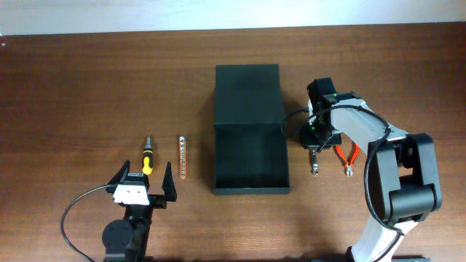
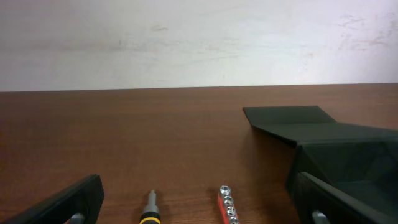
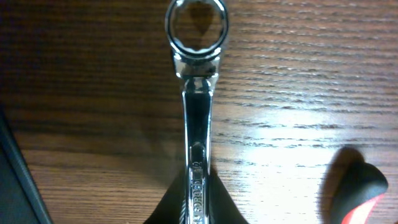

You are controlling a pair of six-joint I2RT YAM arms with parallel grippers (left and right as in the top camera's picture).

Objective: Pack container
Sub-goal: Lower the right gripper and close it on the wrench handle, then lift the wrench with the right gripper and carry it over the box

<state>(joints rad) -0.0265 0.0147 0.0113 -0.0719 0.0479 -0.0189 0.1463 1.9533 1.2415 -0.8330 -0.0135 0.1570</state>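
Overhead — right gripper down on wrench

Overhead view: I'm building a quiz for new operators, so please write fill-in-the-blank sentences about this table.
The container has its lid ___. The screwdriver lies to the container's ___. The right gripper is over the ___, beside the pliers.
Missing: open; left; wrench.

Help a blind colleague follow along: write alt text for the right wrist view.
A chrome ring wrench lies on the wooden table, its shaft clamped by the dark end effector at the bottom edge. A red-and-black plier handle shows lower right.
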